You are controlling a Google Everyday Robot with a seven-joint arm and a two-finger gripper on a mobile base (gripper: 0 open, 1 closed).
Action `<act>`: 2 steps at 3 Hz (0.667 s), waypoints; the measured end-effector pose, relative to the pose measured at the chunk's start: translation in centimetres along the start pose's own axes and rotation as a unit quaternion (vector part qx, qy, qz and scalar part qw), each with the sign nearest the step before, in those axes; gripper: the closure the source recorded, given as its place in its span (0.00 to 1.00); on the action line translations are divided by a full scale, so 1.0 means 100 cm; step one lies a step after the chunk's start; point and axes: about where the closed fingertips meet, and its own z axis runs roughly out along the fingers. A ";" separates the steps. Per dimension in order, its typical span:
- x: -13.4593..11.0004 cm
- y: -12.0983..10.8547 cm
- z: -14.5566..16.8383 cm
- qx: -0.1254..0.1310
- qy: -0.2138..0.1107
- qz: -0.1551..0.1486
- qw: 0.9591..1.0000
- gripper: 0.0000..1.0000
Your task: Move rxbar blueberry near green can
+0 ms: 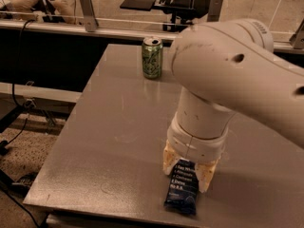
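- Gripper (186, 177), in the one camera view, hangs wrist-down over the near part of the table (114, 127), its cream fingers (168, 159) closing in on both long sides of the rxbar blueberry (181, 194). It is closing on the bar's far end and holds nothing yet
- Same view: the bar lies flat by the table's front edge, its near end poking out past the fingers. The green can (152, 57) stands upright at the far edge, well apart from it
- Risk: the hold will take only one end of a thin, slick wrapper, so the bar may droop, swivel or slip free on lifting
- Risk: the can stands close to the far edge – a low or overshot carry could knock it over or off
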 end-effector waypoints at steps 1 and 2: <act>0.001 0.000 -0.004 0.000 -0.001 0.000 1.000 0.69; 0.003 -0.001 -0.008 0.001 -0.005 0.014 1.000 0.93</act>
